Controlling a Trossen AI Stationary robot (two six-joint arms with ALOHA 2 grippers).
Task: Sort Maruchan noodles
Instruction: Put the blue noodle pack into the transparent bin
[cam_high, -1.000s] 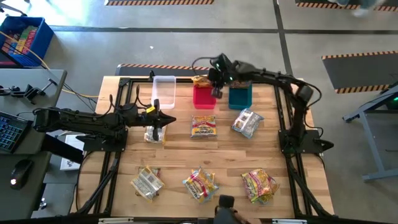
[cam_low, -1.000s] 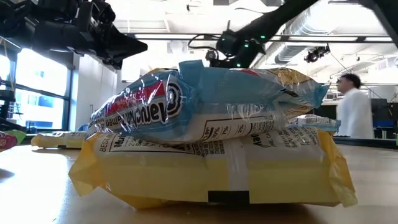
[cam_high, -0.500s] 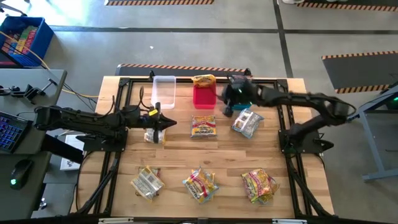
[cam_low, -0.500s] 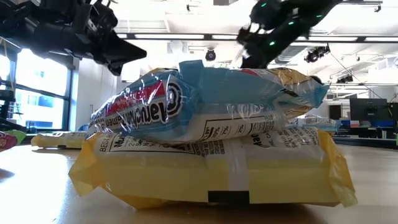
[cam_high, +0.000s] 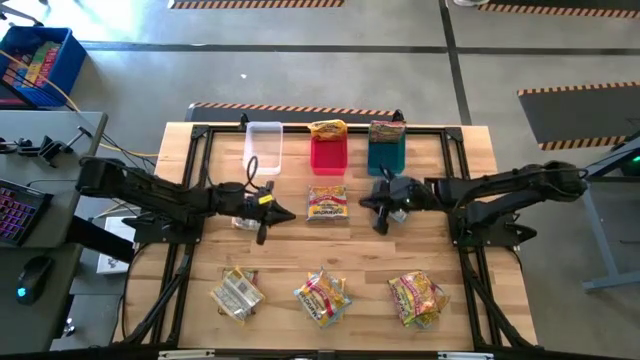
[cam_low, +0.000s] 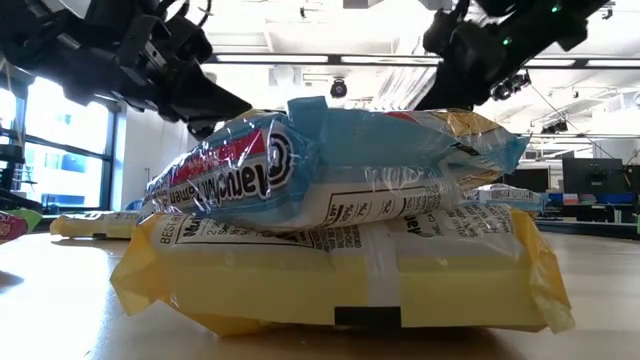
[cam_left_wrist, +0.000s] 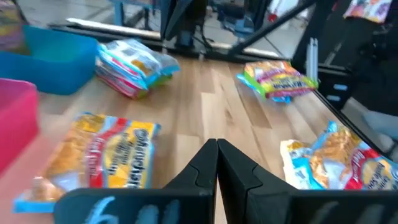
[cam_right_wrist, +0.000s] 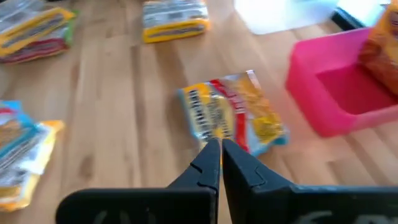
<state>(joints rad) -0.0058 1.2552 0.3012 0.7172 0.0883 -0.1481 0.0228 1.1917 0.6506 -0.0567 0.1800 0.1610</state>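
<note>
Overhead, both arms reach toward the middle of the wooden tabletop (cam_high: 470, 300). Left gripper (cam_high: 275, 213): it hangs well above the table just left of the yellow packet (cam_high: 328, 203) at the centre, its fingers (cam_left_wrist: 239, 171) pressed together and empty. Right gripper (cam_high: 378, 208): it hangs just right of that same packet, fingers (cam_right_wrist: 242, 168) likewise closed on nothing, tips pointing at the packet in the wrist view.

Bins along the far edge, left to right: a clear bin (cam_high: 264, 147), a red bin (cam_high: 328, 153) with a yellow-orange packet (cam_high: 327, 129) propped at its far rim, and a teal bin (cam_high: 386, 155) with a packet (cam_high: 387, 131) at its far end.

Loose Maruchan noodles: a silvery packet (cam_high: 246, 217) partly hidden under the left arm, and a near row of three, namely a silvery-white packet (cam_high: 237, 294) on the left, a yellow stack (cam_high: 322, 297) in the middle, and a reddish-pink and green packet (cam_high: 417, 297) on the right. From tabletop level, the middle stack fills the foreground: a blue-ended packet (cam_low: 330, 170) lies on a yellow one (cam_low: 340, 270).
</note>
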